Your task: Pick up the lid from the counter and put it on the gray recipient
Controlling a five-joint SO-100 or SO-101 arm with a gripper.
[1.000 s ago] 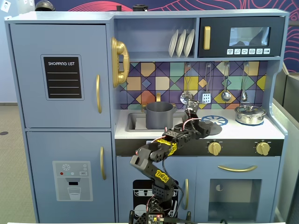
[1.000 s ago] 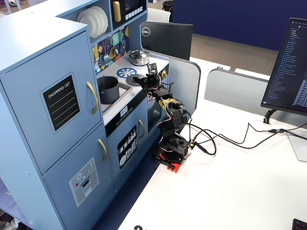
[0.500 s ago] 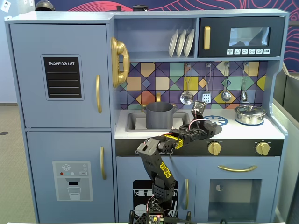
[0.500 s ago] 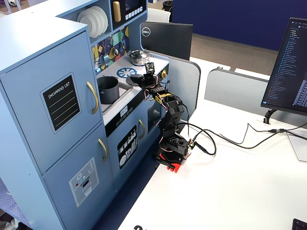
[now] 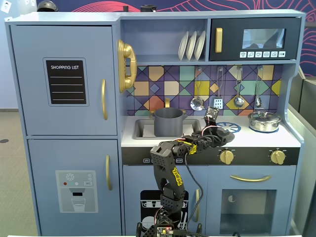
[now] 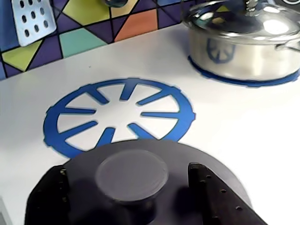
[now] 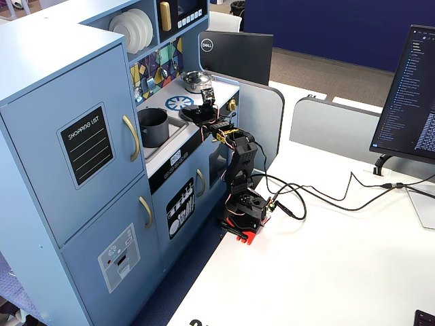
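The dark-gray lid (image 6: 157,146) lies flat on the pale counter (image 6: 234,131), just in front of the printed blue burner ring (image 6: 117,112). My gripper (image 6: 127,169) is open over it, one black finger on each side of the central knob (image 6: 132,177), with a gap on both sides. In a fixed view the gripper (image 5: 217,132) is low over the counter to the right of the gray pot (image 5: 168,122), which stands in the sink recess and has no lid on it. In both fixed views the gripper hides most of the lid. The pot (image 7: 153,127) is left of the gripper (image 7: 196,113).
A shiny silver pot with its own lid (image 6: 243,42) stands on the right burner (image 5: 264,120). Utensils hang on the tiled back wall (image 5: 217,94). The fridge door and yellow phone (image 5: 126,66) are on the left.
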